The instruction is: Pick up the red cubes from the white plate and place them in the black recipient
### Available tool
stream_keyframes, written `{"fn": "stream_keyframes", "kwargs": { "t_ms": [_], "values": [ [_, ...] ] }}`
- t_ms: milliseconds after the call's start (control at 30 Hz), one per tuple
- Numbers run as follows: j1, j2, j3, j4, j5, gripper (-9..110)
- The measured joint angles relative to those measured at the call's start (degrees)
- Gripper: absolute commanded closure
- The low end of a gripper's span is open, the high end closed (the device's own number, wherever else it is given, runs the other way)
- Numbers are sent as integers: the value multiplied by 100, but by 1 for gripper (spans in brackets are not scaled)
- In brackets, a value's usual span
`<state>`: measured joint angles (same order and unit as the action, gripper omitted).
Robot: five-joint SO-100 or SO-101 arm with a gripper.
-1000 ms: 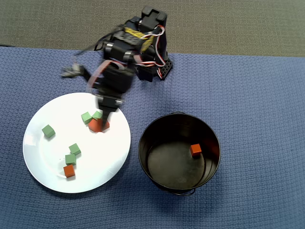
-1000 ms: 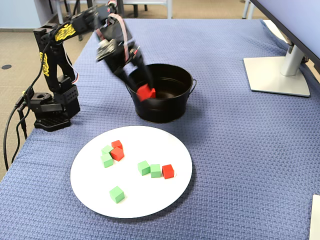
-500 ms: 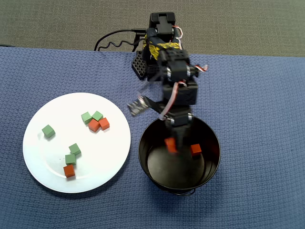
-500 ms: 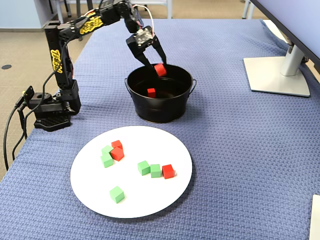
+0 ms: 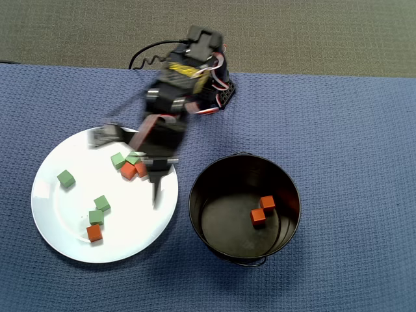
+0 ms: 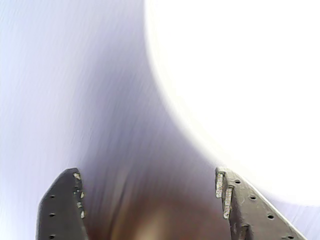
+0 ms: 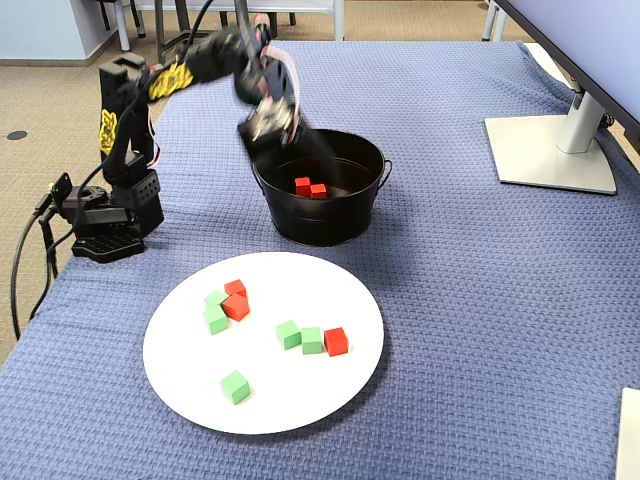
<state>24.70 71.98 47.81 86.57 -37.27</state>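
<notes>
We are seeing the gripper (image 6: 150, 200) hanging wide open and holding nothing in the wrist view, blurred, with the white plate (image 6: 240, 90) glowing beyond its fingers. From overhead, two red cubes (image 5: 262, 209) are sitting side by side inside the black pot (image 5: 214, 179). Three more red cubes are lying on the plate (image 5: 58, 214) among green cubes (image 5: 65, 178): a pair touching near its upper edge (image 5: 133, 170) and one alone near the bottom (image 5: 95, 233).

Counter (image 7: 460, 300) was covered by a blue woven cloth. In the fixed view, white plate (image 7: 300, 395) lay lower centre, black recipient (image 7: 320, 215) above it, arm base (image 7: 100, 225) left, monitor stand (image 7: 550, 155) upper right.
</notes>
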Motion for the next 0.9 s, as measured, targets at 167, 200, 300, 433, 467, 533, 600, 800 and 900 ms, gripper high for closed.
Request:
{"fn": "stream_keyframes", "kwargs": {
  "t_ms": [167, 200, 300, 433, 467, 533, 600, 800, 900],
  "values": [
    [940, -1257, -949, -132, 932, 81],
    [1011, -1406, -1046, -132, 1345, 82],
    [1107, -1617, -1151, -132, 2777, 85],
    [1107, -1687, -1143, -176, 4245, 85],
    [1107, -1696, -1072, -316, 4456, 84],
    [1107, -1696, -791, -738, 4799, 82],
    [1107, -1705, -466, -1195, 5036, 81],
    [1116, -1740, -316, -1564, 6161, 81],
    [1116, -1740, -316, -1564, 6785, 80]
  ]
}}
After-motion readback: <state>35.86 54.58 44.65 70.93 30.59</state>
